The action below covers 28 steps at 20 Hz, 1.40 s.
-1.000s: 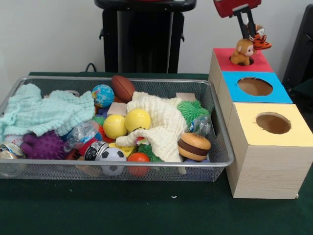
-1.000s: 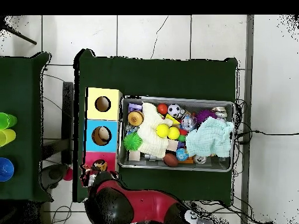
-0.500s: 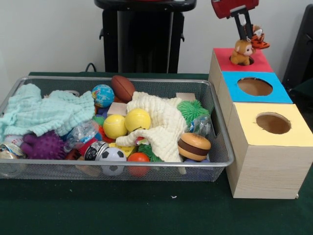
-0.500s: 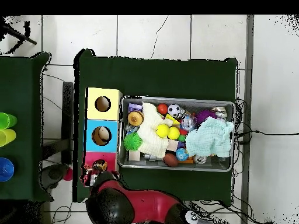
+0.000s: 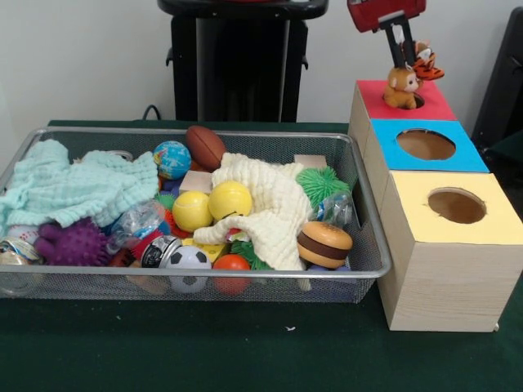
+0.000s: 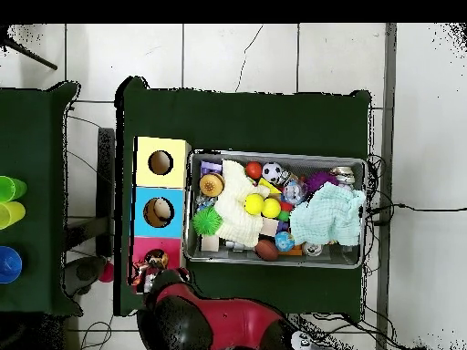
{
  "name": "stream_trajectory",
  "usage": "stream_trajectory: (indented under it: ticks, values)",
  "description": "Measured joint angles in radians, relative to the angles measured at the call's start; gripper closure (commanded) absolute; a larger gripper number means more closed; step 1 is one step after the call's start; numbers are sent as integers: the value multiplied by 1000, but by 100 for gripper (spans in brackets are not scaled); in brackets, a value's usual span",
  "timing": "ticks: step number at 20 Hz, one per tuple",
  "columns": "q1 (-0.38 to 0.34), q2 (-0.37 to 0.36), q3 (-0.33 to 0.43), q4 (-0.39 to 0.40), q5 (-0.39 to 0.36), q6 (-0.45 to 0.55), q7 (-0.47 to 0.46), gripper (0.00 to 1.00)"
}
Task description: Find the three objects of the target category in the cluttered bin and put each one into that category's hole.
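Tan-brown plush monkey sits half in the red-faced hole at the far end of the box row. Tiger plush hangs just above and behind it, at the fingers — the gripper looks closed on it, tho the contact itself is partly hidden. Key relation: hole lies below and to the left of the tiger, but the monkey plugs most of the opening. The wire-mesh bin sits beside the boxes on the worktop — no third plush animal visible in it.
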Motion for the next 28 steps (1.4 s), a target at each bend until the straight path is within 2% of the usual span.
stream_trajectory:
  ticks: [17,28]
  values:
    - [24,19,-66,-22,-56,-15,0,100]
    - [42,19,-86,-52,-73,-74,0,100]
